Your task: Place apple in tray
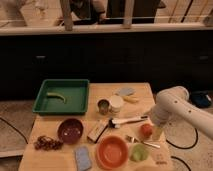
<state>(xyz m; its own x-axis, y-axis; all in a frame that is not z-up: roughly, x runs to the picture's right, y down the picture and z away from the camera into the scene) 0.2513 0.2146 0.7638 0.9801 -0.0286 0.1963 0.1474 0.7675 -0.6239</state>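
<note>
gripper [156, 132] just beside apple [145, 130]; it's not clamped | risk: my nudge rolls it away | tray [40, 106] well apart

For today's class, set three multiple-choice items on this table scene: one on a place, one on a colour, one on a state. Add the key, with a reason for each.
1. Where is the apple?
A. On the floor.
B. On the table, beside the gripper.
C. Held high in the air.

2. What colour is the tray?
A. Blue.
B. White.
C. Green.

3. What does the tray hold?
A. One curved yellowish-green thing.
B. The apple.
C. Nothing.

Key:
1 B: the apple rests on the table's right part, just left of the gripper, which hangs low at the table's right edge.
2 C: the tray's walls and floor are green.
3 A: only the curved thing lies in the tray, and the apple sits far from it.
</note>
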